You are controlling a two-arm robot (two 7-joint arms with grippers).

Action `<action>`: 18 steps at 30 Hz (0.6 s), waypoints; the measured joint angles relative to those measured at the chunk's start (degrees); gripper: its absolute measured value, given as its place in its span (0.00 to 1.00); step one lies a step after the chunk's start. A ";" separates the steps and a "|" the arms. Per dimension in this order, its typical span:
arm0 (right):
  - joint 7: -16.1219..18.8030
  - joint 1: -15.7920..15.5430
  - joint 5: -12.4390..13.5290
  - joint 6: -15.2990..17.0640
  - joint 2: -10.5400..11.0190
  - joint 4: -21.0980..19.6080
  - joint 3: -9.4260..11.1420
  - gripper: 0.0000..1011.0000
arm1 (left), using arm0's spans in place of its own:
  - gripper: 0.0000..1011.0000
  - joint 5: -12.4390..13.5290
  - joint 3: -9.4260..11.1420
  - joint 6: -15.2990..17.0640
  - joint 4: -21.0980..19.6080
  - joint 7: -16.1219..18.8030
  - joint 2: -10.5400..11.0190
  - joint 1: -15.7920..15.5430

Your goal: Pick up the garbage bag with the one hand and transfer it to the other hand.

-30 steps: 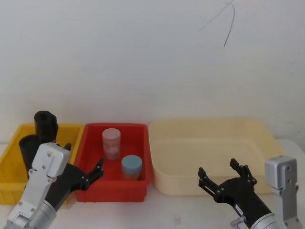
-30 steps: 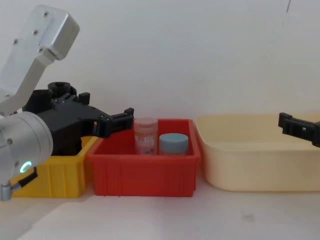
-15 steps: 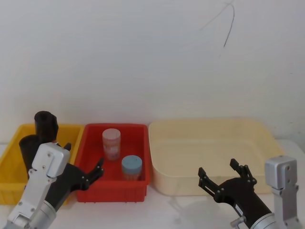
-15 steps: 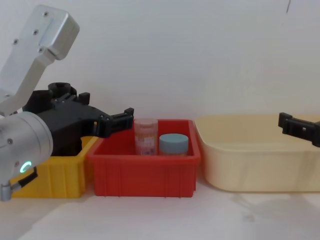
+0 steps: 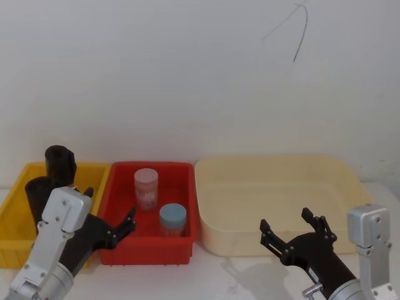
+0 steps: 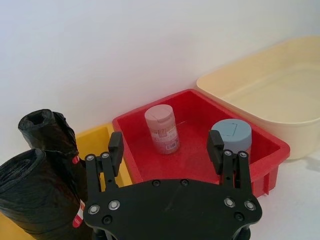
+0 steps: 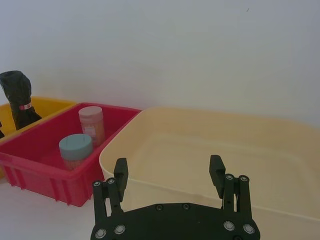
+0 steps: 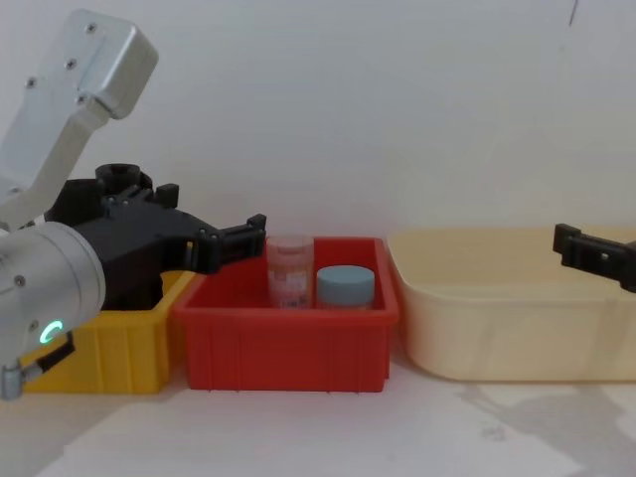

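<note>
The garbage bag (image 6: 37, 195) stands on end near the yellow bin (image 5: 12, 209)'s front edge, a twin roll (image 6: 47, 132) crowding it from behind. The left gripper (image 5: 110, 206) hovers wide open at that bin's right edge, likely lining up; past the jars (image 5: 173, 219) in the red bin (image 5: 150, 244), the right gripper (image 5: 285, 220) hangs spread to receive
</note>
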 joint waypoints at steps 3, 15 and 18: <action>0.00 0.00 0.00 0.00 0.00 0.00 0.00 0.99 | 0.99 0.00 0.00 0.00 0.00 0.00 0.00 0.00; 0.00 0.00 0.00 0.00 0.00 0.00 0.00 0.99 | 0.99 -0.02 -0.02 0.05 -0.01 -0.02 -0.04 0.01; 0.00 0.00 0.00 0.00 0.00 0.00 0.00 0.99 | 0.99 -0.14 -0.16 0.12 -0.14 -0.09 -0.08 0.10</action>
